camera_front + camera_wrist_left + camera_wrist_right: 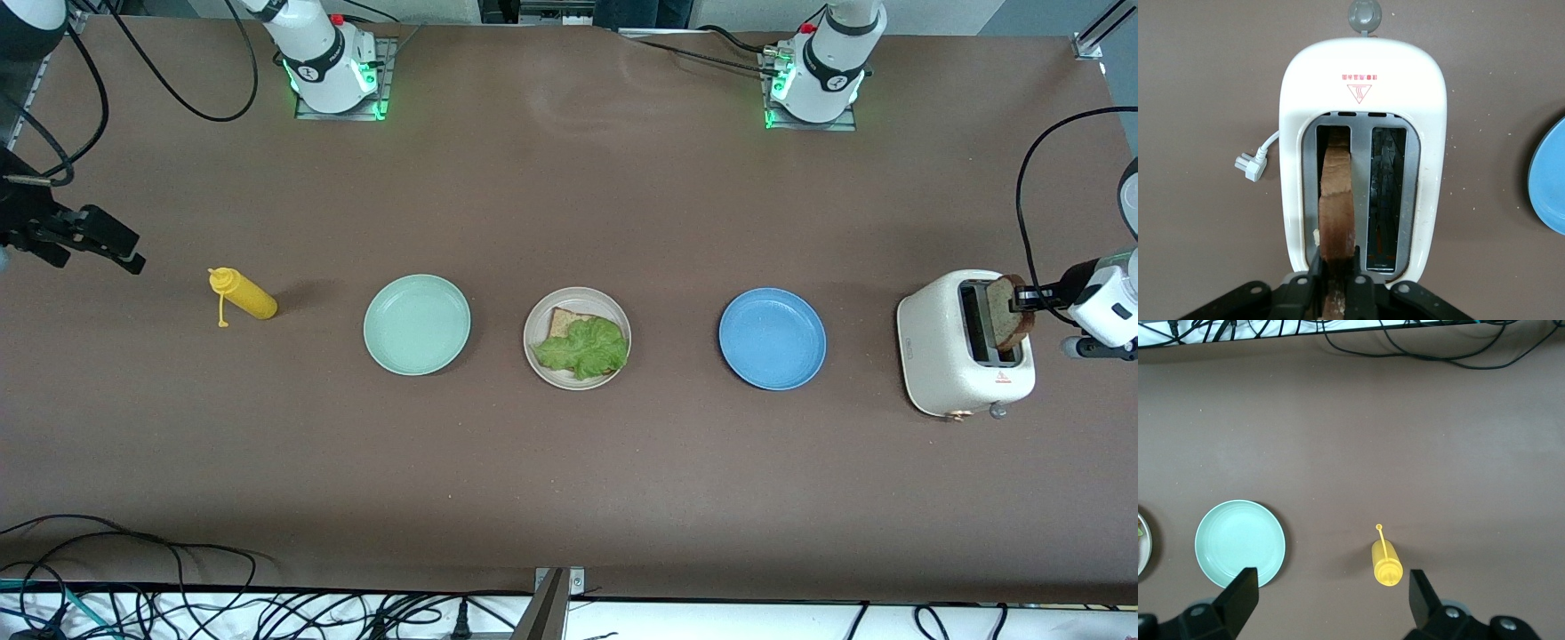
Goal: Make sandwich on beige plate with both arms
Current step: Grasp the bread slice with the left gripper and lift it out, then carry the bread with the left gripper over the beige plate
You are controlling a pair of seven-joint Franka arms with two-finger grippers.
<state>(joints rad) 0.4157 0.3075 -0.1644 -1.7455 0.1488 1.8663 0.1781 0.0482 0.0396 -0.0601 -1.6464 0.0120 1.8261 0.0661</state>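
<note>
At the right arm's end of the brown table, the right gripper waits in the air with fingers spread wide, holding nothing, the yellow squeeze bottle standing just past it; next come the mint-green plate, then the beige plate, where a lettuce leaf covers one bread slice, so the sandwich looks to lack only its top; then the blue plate; lastly the white toaster, where the left gripper pinches the second bread slice standing in a slot, probably to lift it out; cables run along the table's edge nearest the front camera.
</note>
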